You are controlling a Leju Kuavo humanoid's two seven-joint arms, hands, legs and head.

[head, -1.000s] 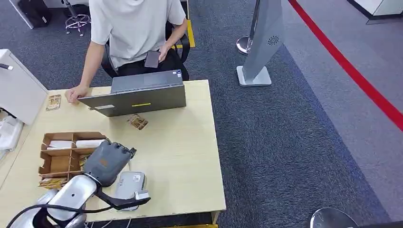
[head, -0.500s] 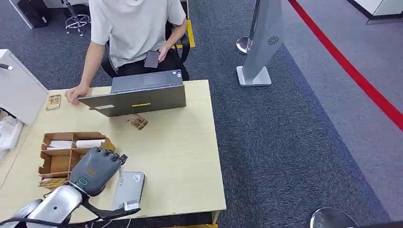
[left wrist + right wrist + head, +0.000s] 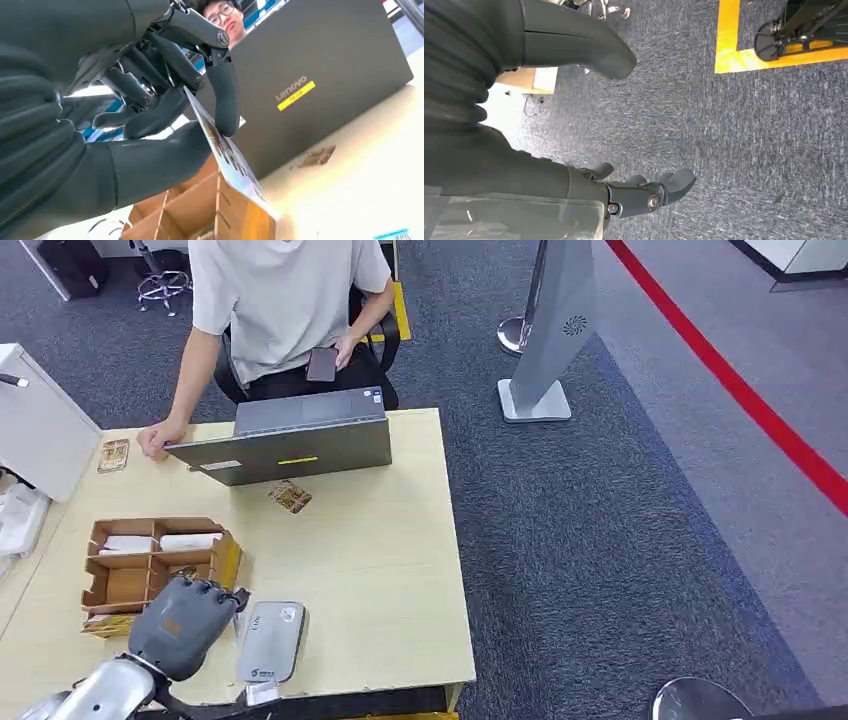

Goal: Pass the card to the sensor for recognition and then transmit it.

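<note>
My left hand (image 3: 185,625) hovers at the near left of the table, beside the grey sensor pad (image 3: 272,640). In the left wrist view its thumb and a finger (image 3: 222,95) pinch a printed card (image 3: 227,155) that sticks out edge-on past the fingertips. From the head view the card (image 3: 228,560) hardly shows at the fingertips. Another card (image 3: 290,497) lies on the table in front of the laptop (image 3: 290,445). My right hand (image 3: 639,192) hangs over grey carpet, fingers apart, holding nothing.
A person sits behind the laptop with one hand (image 3: 155,438) on the table near a small card (image 3: 113,455) and a phone (image 3: 321,364) in the other. A white box (image 3: 40,430) stands at the far left. A grey sign stand (image 3: 545,350) is on the carpet.
My left hand has drawn back toward the near table edge with the card, uncovering the organiser's right end and the sensor pad's top. The person and laptop have not moved.
</note>
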